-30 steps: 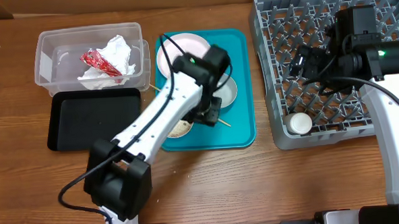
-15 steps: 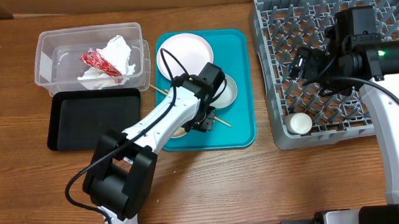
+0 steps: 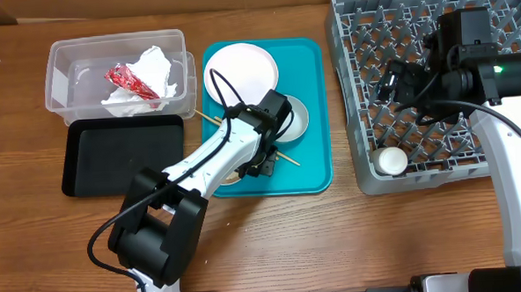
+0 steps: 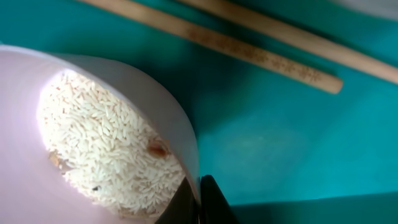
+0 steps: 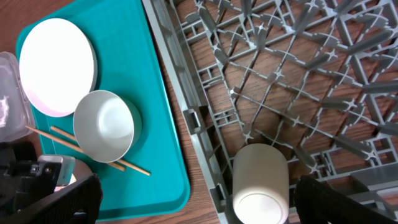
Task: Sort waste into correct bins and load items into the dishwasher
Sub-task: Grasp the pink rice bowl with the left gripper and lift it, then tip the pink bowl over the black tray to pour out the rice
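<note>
On the teal tray (image 3: 319,174), the rice bowl (image 4: 25,174) is met at its rim by the left gripper (image 3: 261,162), closure unclear; it should be lifted level.

Even bright light, soft short shadows; overhead view sharp, left-wrist close-up slightly blurred, right-wrist edges mildly bent.

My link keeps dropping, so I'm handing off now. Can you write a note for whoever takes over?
Left claw: at the rim of the rice bowl on the teal tray; grip unclear.
Right claw: open, empty, above the dish rack.
Done: napkin and red wrapper in the clear tub; cup in the dish rack.
Left: bin the rice; load plate, empty bowl, rice bowl, chopsticks.
</note>
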Robot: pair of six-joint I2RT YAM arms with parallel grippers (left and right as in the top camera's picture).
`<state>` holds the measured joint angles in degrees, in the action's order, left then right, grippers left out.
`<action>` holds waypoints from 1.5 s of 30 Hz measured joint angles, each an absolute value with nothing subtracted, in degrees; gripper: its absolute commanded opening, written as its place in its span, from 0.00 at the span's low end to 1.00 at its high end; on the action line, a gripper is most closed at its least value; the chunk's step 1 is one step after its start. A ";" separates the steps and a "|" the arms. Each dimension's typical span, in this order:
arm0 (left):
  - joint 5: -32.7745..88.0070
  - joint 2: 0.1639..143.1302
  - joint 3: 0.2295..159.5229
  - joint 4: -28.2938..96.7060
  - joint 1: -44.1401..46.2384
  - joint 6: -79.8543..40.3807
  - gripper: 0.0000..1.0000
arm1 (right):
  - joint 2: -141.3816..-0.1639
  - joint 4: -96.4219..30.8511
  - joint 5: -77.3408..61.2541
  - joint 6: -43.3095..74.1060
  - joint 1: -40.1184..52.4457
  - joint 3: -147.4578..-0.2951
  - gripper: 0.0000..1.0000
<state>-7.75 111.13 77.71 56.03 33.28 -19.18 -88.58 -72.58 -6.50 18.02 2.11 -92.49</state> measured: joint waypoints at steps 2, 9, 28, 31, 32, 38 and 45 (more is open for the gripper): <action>-7.22 111.11 79.29 59.64 33.21 -19.38 0.04 | -88.58 -72.69 -6.66 17.98 2.11 -92.49 1.00; -1.23 110.13 91.46 71.68 27.42 -19.53 0.04 | -88.58 -72.93 -7.05 17.96 2.11 -92.49 1.00; 39.79 100.31 78.04 64.29 -15.99 8.91 0.04 | -88.58 -74.17 -7.05 17.96 2.13 -92.49 1.00; 47.55 100.33 72.42 59.70 -21.63 11.77 0.04 | -88.58 -74.17 -7.07 17.93 2.11 -92.49 1.00; 49.91 100.36 70.91 58.37 -23.31 12.47 0.04 | -88.58 -74.15 -7.07 17.96 2.13 -92.49 1.00; 62.41 100.40 65.91 53.91 -31.09 14.17 0.04 | -88.58 -74.26 -7.09 17.93 2.11 -92.49 1.00; 75.37 100.40 65.17 52.45 -35.99 14.61 0.04 | -88.58 -74.65 -7.05 17.93 2.13 -92.49 1.00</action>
